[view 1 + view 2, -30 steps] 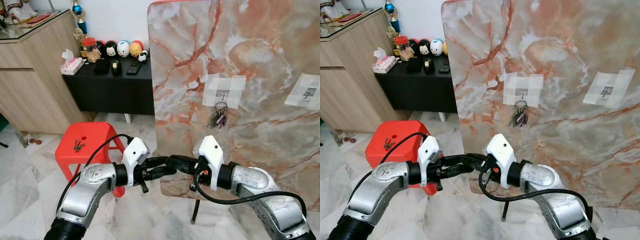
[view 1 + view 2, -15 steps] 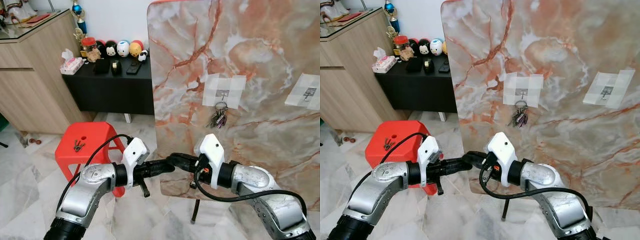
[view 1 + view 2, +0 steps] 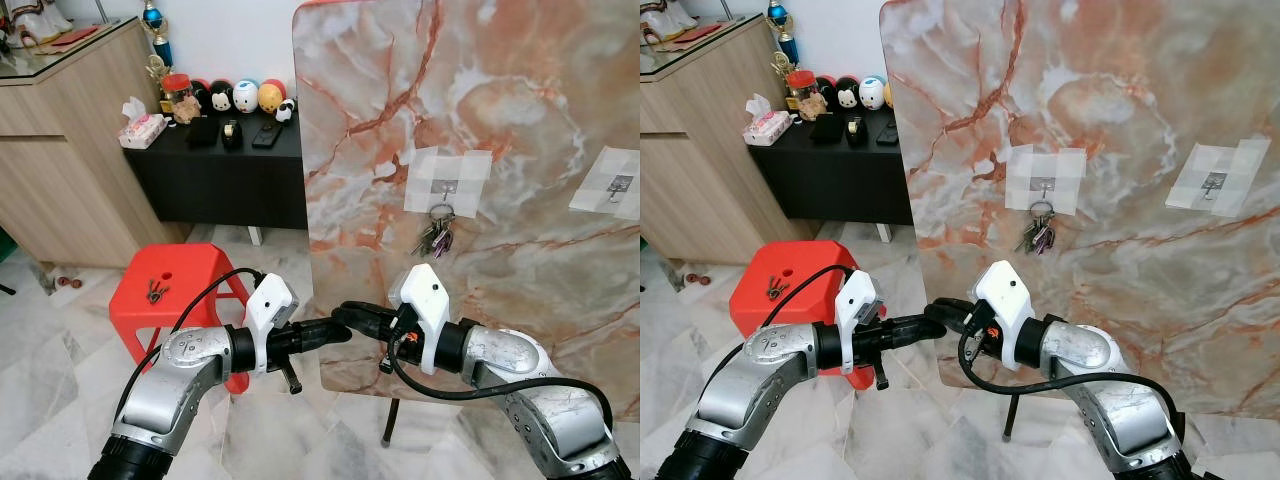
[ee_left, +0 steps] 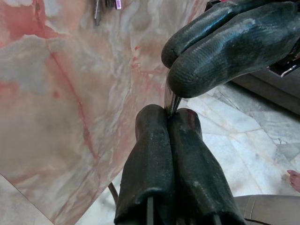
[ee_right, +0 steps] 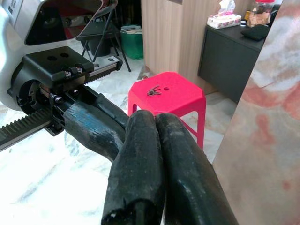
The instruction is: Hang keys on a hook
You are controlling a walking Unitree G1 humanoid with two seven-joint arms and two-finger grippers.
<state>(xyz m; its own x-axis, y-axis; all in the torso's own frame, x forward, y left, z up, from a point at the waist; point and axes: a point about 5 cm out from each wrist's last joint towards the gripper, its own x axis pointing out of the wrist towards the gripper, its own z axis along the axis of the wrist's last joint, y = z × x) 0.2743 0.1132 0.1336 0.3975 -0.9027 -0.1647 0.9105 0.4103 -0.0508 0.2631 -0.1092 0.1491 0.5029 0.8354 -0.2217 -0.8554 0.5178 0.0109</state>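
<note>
A bunch of keys hangs from a small hook taped to the upright marble panel. A second taped hook to the right is bare. Another small bunch of keys lies on the red stool at lower left. My left gripper and right gripper meet tip to tip in front of the panel's lower left corner, both shut, well below the hanging keys. In the left wrist view a thin grey sliver shows where the two grippers touch; I cannot tell what it is.
A black side table with toys and a tissue pack stands behind the stool. A wooden cabinet lines the left. The panel stands on a thin black leg over a marble tiled floor.
The left gripper's fingers have closed together. The right gripper has barely moved, and the two sets of tips still overlap. The hanging keys have not moved.
</note>
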